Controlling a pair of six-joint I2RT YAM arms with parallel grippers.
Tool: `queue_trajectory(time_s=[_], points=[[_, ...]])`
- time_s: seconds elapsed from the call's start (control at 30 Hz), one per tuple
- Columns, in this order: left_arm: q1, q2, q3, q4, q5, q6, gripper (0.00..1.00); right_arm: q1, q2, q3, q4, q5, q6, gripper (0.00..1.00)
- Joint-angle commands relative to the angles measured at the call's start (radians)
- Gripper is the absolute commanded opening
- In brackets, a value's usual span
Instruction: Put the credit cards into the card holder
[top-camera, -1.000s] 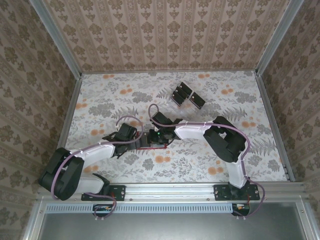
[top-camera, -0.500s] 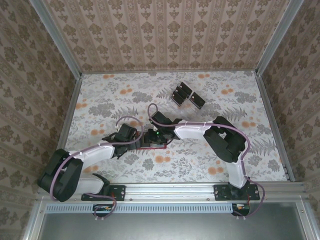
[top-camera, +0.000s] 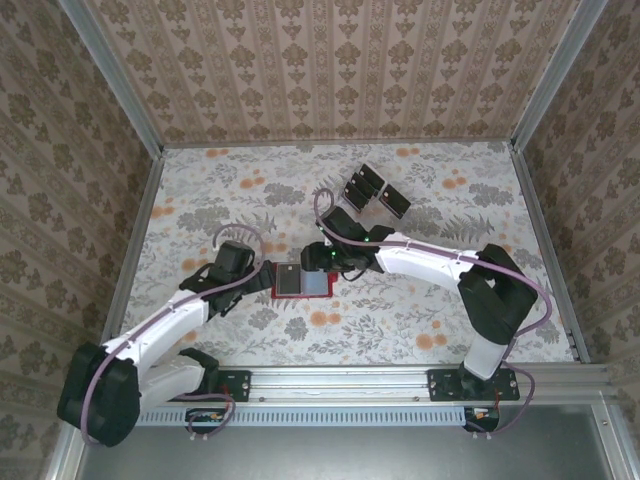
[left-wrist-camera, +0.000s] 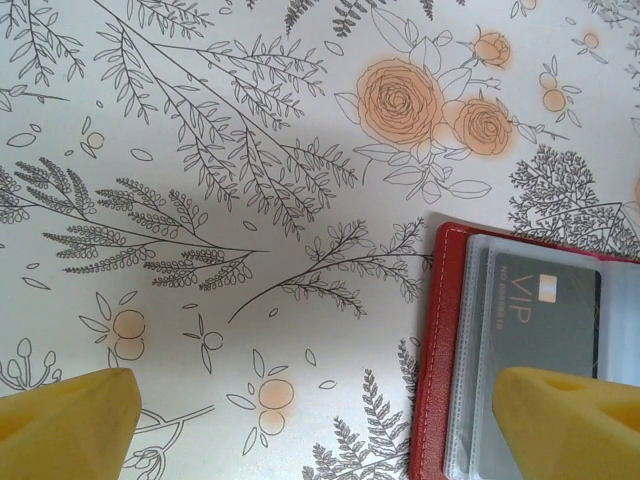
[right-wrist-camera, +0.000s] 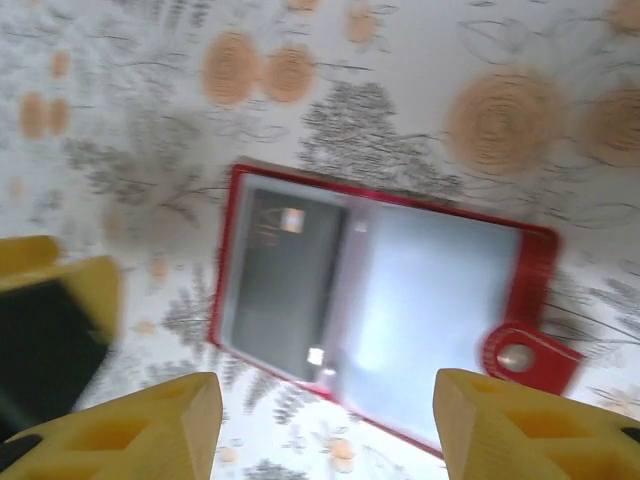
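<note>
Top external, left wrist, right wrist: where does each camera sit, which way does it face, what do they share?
Top external: above and behind the bases, looking down at the table; left arm, right arm and card holder show.
Left wrist: on the left arm, facing down; left fingers at the bottom corners.
Right wrist: on the right arm, facing down; right fingers at the bottom corners.
Shared: both wrist views show the card holder with a black credit card inside.
</note>
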Motion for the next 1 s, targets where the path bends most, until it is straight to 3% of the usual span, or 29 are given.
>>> queue_trajectory(time_s=[0.0,0.3,0.73,0.83,0.97], points=[[0.018,0.002,0.025,0.001,0.064,-0.003,1.0,-0.003,0.02,0.017,-0.105,0.119,-0.075,0.61],[0.049,0.107,-0.009,0.217,0.214,-0.018,1.0,-0.002,0.1,0.035,-0.11,0.137,-0.111,0.6],[0.041,0.223,-0.017,0.323,0.268,-0.042,1.0,-0.001,0.151,0.043,-0.092,0.138,-0.11,0.53],[0.037,0.245,-0.023,0.346,0.277,-0.042,1.0,-0.001,0.157,0.042,-0.091,0.15,-0.107,0.46],[0.031,0.277,-0.026,0.387,0.299,-0.04,1.0,-0.002,0.153,0.029,-0.086,0.158,-0.104,0.26]])
